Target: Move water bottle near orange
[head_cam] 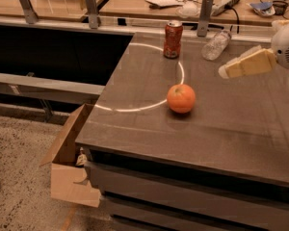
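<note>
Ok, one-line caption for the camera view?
The pincer hangs over the table near the water bottle lying at the back; orange sits mid-table, can stands left of the bottle.

The pincer (226, 70) juts in from the right, pointing left, nearly level.

the gripper (227, 70) shows near the right edge of the view, over the far right part of the tabletop (221, 129), as a pale cream-yellow wedge. it is flat-sided and blocky, narrowing to a blunt, slightly whiter tip, with a thin lighter strip running along its upper edge. behind it sits a rounded white wrist housing (285, 40), smooth like moulded plastic, with a round patch of fine grey dots or mesh low on its face; the picture's edge cuts it off, so the rest of the arm is out of sight.
</note>
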